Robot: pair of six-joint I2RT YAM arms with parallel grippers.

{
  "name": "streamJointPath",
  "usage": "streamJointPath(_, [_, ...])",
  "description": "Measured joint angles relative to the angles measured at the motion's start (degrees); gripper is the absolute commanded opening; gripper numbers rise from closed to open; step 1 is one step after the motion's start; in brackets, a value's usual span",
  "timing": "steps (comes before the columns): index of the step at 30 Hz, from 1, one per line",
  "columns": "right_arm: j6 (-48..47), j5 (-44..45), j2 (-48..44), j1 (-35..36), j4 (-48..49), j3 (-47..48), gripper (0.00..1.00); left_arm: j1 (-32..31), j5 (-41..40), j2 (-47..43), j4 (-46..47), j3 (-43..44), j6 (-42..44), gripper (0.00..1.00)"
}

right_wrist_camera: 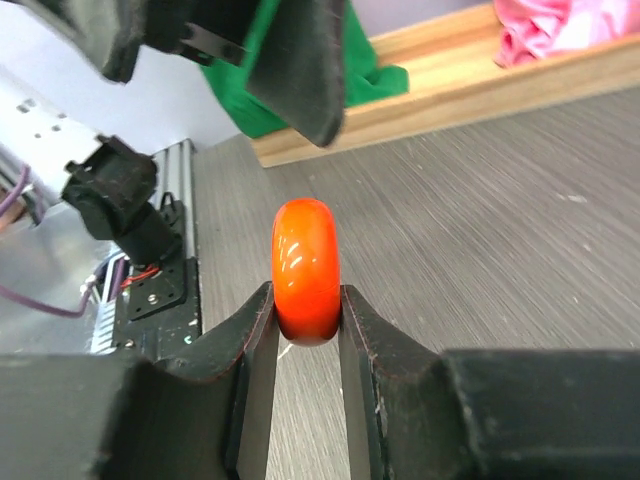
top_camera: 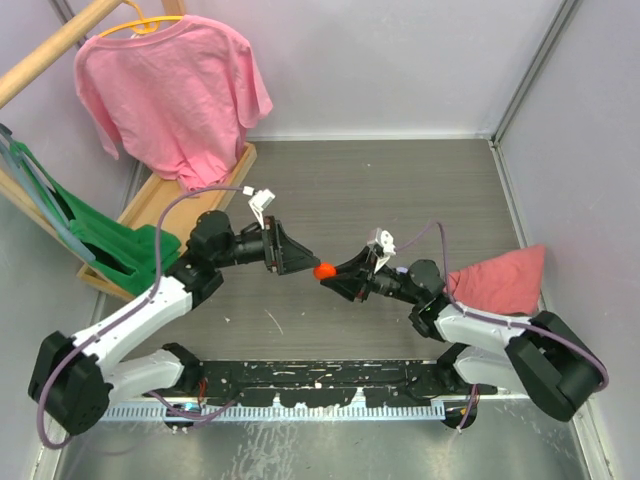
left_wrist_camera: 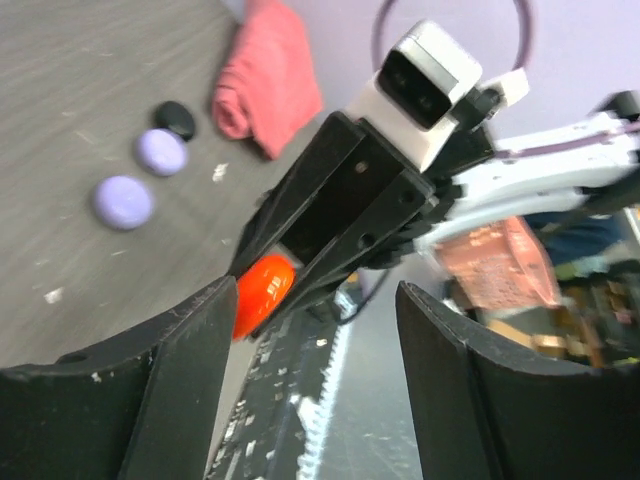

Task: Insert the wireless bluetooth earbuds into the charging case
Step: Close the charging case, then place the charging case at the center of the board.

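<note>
My right gripper (top_camera: 334,273) is shut on an orange round disc (top_camera: 324,270), held on edge between its fingers above the table; the right wrist view shows the disc (right_wrist_camera: 306,268) clamped at the fingertips (right_wrist_camera: 260,310). My left gripper (top_camera: 298,262) is open, and its jaws face the disc from the left, close to it. In the left wrist view the orange disc (left_wrist_camera: 262,290) sits by the left finger (left_wrist_camera: 190,350). The charging case (left_wrist_camera: 174,119), a small black puck, lies on the table beside two lilac discs (left_wrist_camera: 160,152) (left_wrist_camera: 123,201). The earbuds are out of view.
A folded pink cloth (top_camera: 500,280) lies at the right, just beyond the case in the left wrist view (left_wrist_camera: 270,80). A wooden rack (top_camera: 150,205) with a pink shirt (top_camera: 170,90) and green cloth (top_camera: 110,245) stands at the far left. A black base rail (top_camera: 320,385) runs along the near edge.
</note>
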Motion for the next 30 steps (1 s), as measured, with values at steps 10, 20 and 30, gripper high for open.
streamJointPath(10, [0.1,13.9,-10.9,0.0,-36.4,3.7,0.04,0.3,-24.4,-16.7,-35.7,7.8,20.0,0.8])
streamJointPath(20, [4.8,22.7,-7.8,-1.3,-53.6,4.2,0.05,0.4,-43.4,-25.4,-57.5,11.4,29.8,0.91])
streamJointPath(30, [8.0,25.7,4.2,-3.0,-52.1,6.2,0.21,0.4,-51.3,-31.4,-61.1,9.5,34.4,0.94])
